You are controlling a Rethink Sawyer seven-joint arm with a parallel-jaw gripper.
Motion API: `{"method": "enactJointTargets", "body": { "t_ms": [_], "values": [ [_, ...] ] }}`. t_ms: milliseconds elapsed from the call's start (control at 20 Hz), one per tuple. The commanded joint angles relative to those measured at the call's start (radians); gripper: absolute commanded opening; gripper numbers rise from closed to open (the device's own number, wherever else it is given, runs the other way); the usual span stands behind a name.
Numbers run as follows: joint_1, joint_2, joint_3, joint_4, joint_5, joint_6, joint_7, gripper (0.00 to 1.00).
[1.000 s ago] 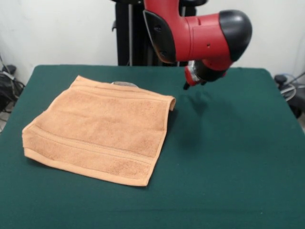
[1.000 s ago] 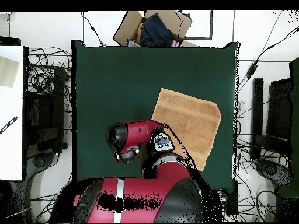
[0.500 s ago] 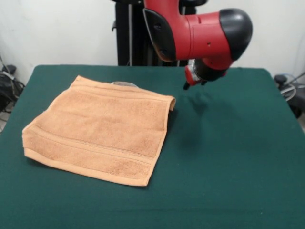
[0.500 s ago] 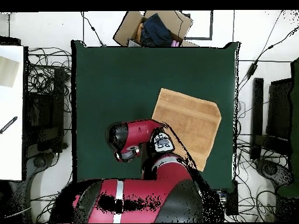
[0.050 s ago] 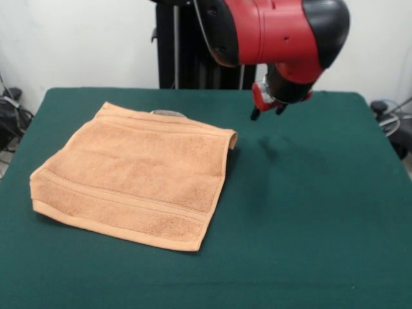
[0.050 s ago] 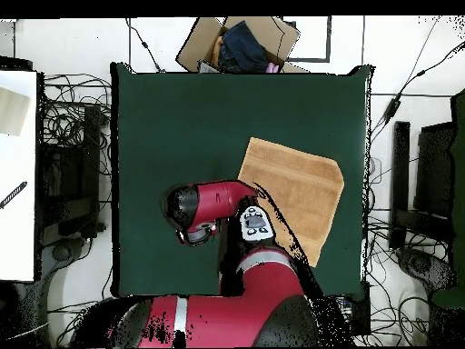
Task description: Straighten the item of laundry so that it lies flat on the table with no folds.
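1. Right now the towel [image 5: 135, 183] is lying on the green table [image 5: 309, 219], toward the left side in the front view.
2. It is looking mostly flat, but it seems to be doubled over, with a thick edge showing along its near side.
3. One far corner, by the middle of the table, is curling up a little.
4. Woven stripes are running across the towel near its hems.
5. A small pale bit, maybe a tag, is peeking out at the towel's far edge; no writing can be read on it.
6. The red and black arm [image 5: 277, 29] is hanging above the far part of the table, to the right of the towel in the front view.
7. The gripper [image 5: 267, 111] is pointing down under the arm's black end, up in the air and not touching the towel or the table.
8. Its two dark tips are showing a gap between them, so it is standing apart and holding nothing.
9. From overhead, the towel [image 6: 291, 195] is lying near the table's right edge, and the arm [image 6: 213, 204] is covering one corner of it.
10. A cardboard box [image 6: 238, 41] with dark cloth inside is sitting past the table's top edge in the overhead view.
11. Wires are lying on the floor around the table.
12. No brand or words can be read anywhere.
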Motion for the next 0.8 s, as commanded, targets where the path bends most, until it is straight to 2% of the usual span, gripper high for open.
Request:
{"method": "enactJointTargets", "body": {
  "t_ms": [50, 200, 800],
  "values": [
    [0.011, -0.095, 0.041, 0.042, 0.059, 0.002, 0.14, 1.0],
    [0.008, -0.108, 0.038, 0.071, 0.058, -0.018, 0.139, 1.0],
    [-0.02, 0.018, 0.046, 0.044, 0.038, -0.103, 0.129, 1.0]
  ]
}}
